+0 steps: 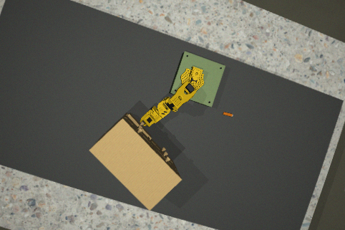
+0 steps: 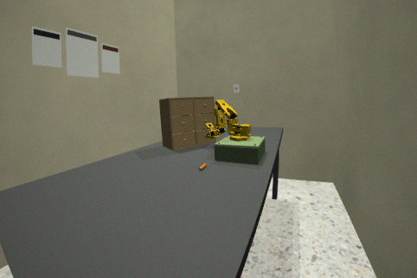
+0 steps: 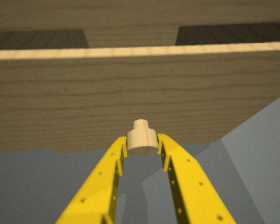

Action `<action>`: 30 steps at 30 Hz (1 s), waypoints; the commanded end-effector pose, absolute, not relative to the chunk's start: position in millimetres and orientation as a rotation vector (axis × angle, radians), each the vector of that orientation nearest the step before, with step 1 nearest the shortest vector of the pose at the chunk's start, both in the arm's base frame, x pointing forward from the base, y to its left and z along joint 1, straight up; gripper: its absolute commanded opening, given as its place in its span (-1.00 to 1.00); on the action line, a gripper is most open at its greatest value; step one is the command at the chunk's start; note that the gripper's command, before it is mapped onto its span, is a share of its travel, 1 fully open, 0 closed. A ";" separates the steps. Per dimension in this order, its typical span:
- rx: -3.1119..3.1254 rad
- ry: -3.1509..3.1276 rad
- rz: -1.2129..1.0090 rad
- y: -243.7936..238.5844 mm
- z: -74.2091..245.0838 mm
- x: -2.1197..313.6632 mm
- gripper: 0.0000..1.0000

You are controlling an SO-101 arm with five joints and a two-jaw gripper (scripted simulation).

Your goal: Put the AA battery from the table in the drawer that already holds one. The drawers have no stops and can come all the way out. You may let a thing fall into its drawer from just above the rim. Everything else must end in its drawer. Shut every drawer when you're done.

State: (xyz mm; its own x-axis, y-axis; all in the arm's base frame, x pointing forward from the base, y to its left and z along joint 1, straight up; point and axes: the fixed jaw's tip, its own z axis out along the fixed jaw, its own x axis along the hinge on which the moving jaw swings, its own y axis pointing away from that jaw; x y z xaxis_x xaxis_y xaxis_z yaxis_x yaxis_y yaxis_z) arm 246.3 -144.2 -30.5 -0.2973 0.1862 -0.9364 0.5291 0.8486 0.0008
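The yellow gripper (image 3: 142, 150) pinched a pale round wooden drawer knob (image 3: 141, 136); the small orange AA battery (image 1: 227, 115) lay at its three o'clock.

One wooden drawer cabinet (image 1: 134, 162), one orange AA battery (image 1: 227, 115), one yellow arm (image 1: 179, 97), three wall papers (image 2: 78, 52).

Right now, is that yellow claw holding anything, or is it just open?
Gripper: shut on the wooden drawer knob of the cabinet; the orange AA battery lies untouched on the table.
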 end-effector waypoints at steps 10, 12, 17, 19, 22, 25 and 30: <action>0.533 1.862 -0.370 -141.3 -29.0 242.7 -1.00; 0.534 1.862 -0.370 -140.7 -29.0 241.6 -1.00; 0.534 1.862 -0.370 -139.3 -28.9 239.0 -1.00; 0.534 1.862 -0.370 -138.7 -28.9 237.9 -1.00; 0.535 1.862 -0.370 -138.4 -28.9 237.4 -1.00; 0.535 1.862 -0.370 -138.2 -28.9 237.0 -1.00; 0.535 1.862 -0.370 -138.2 -28.9 237.0 -1.00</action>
